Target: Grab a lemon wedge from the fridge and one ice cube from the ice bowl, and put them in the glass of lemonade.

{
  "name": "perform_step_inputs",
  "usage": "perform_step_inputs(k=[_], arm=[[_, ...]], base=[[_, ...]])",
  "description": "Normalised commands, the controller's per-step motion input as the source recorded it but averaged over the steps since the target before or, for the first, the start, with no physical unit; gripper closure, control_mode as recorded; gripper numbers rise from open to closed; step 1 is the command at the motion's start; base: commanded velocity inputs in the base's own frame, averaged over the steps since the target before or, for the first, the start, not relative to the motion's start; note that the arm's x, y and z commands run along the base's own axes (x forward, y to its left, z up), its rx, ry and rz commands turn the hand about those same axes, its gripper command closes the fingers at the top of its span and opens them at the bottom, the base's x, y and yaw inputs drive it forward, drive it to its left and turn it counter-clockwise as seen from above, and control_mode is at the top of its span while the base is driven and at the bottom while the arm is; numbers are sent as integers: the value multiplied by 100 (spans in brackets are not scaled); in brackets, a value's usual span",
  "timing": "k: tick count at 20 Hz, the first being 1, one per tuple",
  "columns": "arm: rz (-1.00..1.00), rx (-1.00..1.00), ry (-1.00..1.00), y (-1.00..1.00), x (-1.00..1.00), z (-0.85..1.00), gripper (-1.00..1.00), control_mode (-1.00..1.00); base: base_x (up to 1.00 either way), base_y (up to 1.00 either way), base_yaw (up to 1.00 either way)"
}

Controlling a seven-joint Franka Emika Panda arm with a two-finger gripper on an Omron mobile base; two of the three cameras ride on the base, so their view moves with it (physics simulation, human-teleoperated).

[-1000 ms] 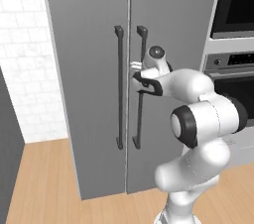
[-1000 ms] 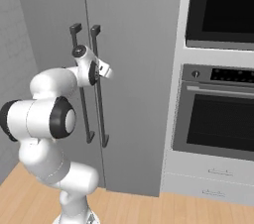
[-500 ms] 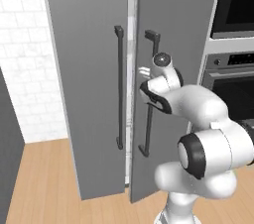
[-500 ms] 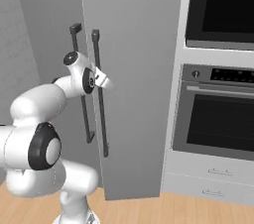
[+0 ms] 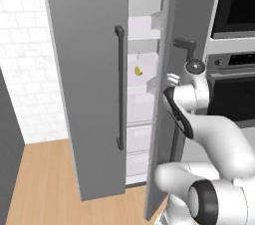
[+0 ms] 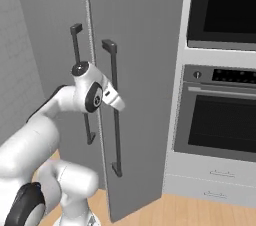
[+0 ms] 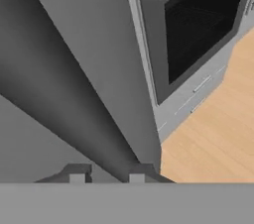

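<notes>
The grey fridge (image 5: 89,94) has its right door (image 5: 194,15) swung partly out, and white shelves and clear drawers show in the gap. On a middle shelf lies the tiny yellow lemon wedge (image 5: 138,70). My gripper (image 5: 173,80) is at mid-height on that door's dark bar handle (image 5: 184,45). From the right side, the gripper (image 6: 119,104) sits against the same handle (image 6: 116,135). In the hand view the gripper (image 7: 106,177) is shut on the handle (image 7: 74,109), one fingertip on each side of it.
A built-in oven (image 6: 220,115) with a second oven (image 6: 225,10) above it and a drawer (image 6: 215,180) below stands right of the fridge. A white tiled wall (image 5: 20,69) and a dark panel (image 5: 7,159) are on the left. Wooden floor (image 5: 45,179) lies below.
The right fridge door has swung out with my gripper on its handle, so the shelves and the lemon wedge now show. My arm has drawn back toward the base.
</notes>
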Motion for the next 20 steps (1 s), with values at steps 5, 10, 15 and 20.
perform_step_inputs(k=[5, 10, 15, 20], arm=[[-18, 13, 2, -100, -73, 8, 100, -100], [-21, 9, 0, -100, -48, 0, 100, -100], [-7, 8, -3, -59, -59, 3, 100, -100], [0, -2, -8, -3, -100, 82, 100, -100]], base=[[0, 0, 0], [0, 0, 0], [0, 0, 0], [0, 0, 0]])
